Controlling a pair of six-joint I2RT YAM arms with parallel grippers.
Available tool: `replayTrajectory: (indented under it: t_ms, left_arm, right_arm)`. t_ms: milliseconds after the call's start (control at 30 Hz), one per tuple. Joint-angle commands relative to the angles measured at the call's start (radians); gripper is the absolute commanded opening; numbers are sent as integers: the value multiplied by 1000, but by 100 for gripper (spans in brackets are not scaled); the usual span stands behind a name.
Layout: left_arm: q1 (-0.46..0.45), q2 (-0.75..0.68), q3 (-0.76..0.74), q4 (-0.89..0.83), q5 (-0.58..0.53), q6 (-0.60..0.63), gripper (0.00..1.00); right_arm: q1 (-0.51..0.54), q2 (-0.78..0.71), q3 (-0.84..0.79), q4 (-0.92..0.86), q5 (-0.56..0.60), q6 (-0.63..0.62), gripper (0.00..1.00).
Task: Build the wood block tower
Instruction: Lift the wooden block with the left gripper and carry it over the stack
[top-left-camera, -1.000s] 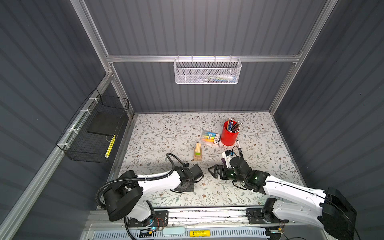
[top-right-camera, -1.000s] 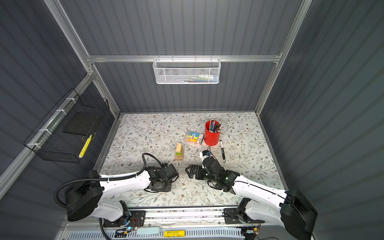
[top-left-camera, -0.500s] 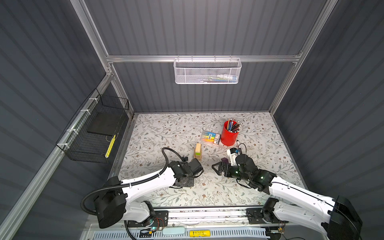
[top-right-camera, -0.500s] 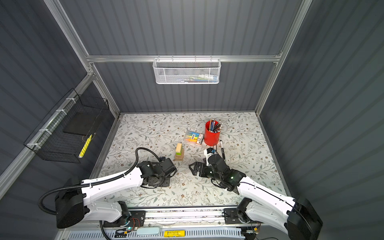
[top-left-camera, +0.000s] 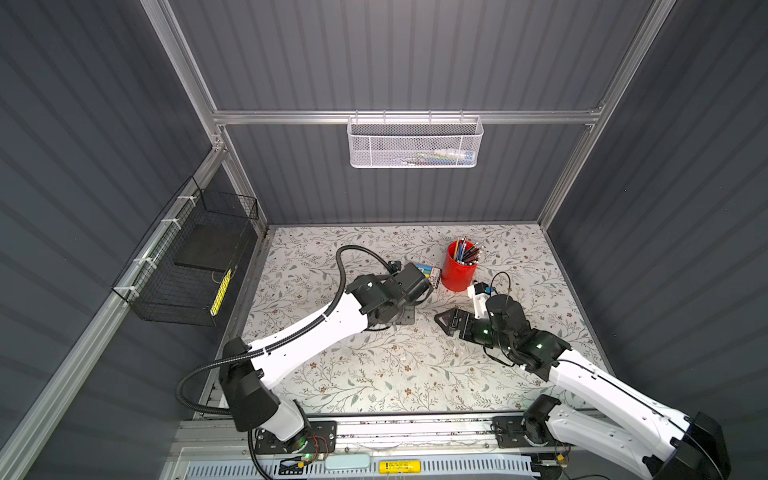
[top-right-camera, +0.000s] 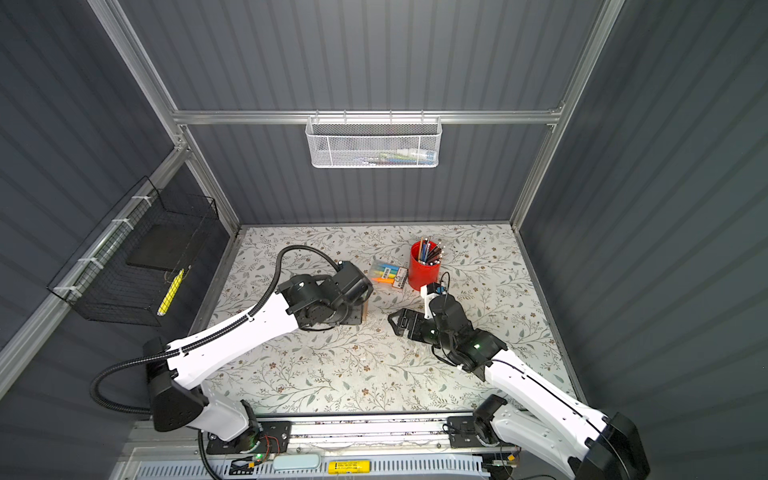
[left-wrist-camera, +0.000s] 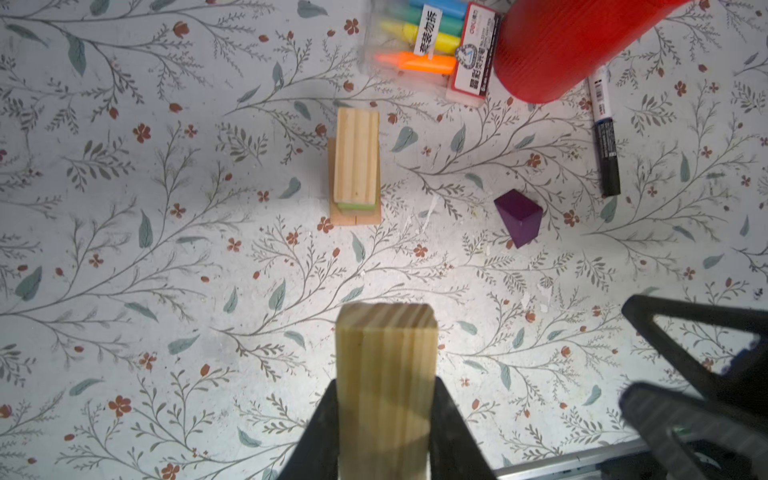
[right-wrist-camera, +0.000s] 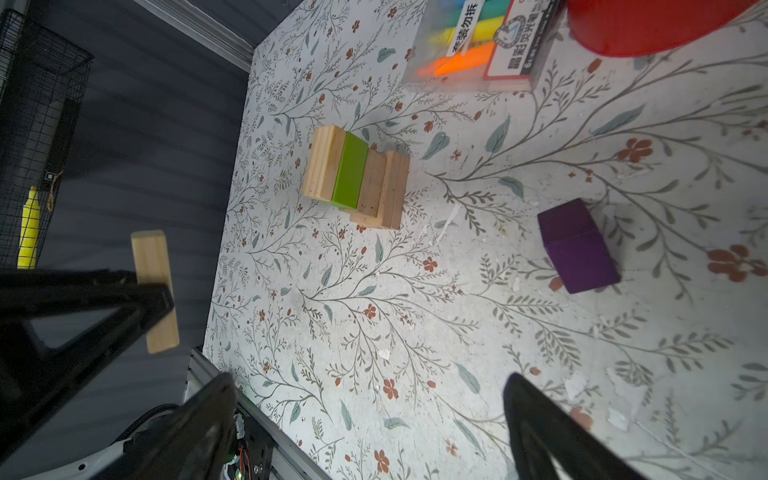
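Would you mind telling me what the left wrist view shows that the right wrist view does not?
Only the left wrist view: a black marker lying beside the red cup. Only the right wrist view: the wire basket on the wall, and the tower side-on, its green block between tan ones. Both: the purple block apart from the tower, the highlighter pack, and the tan block clamped in the left end effector.

tower: tan stack, green block under top | purple block: apart, nearby | tan block: in left claw
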Motion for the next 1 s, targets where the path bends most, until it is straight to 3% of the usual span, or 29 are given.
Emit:
replayTrajectory:
  t_ms: [0,167,467,967]
  left_arm:
    - [71,73,74,-11,32,96,18]
    - [140,216,200,-36,61,149,17]
    - [172,382,328,-65,92,194,17]
    - [191,442,334,-97,76,194,17]
  right_arm:
    - [-16,0,27,-37,-15,-14,99]
    - [-29,10,26,-30,-26,-3,99]
    - [-37,16,22,-32,-30,2,99]
    - [-41,5,5,-27,-31,8,99]
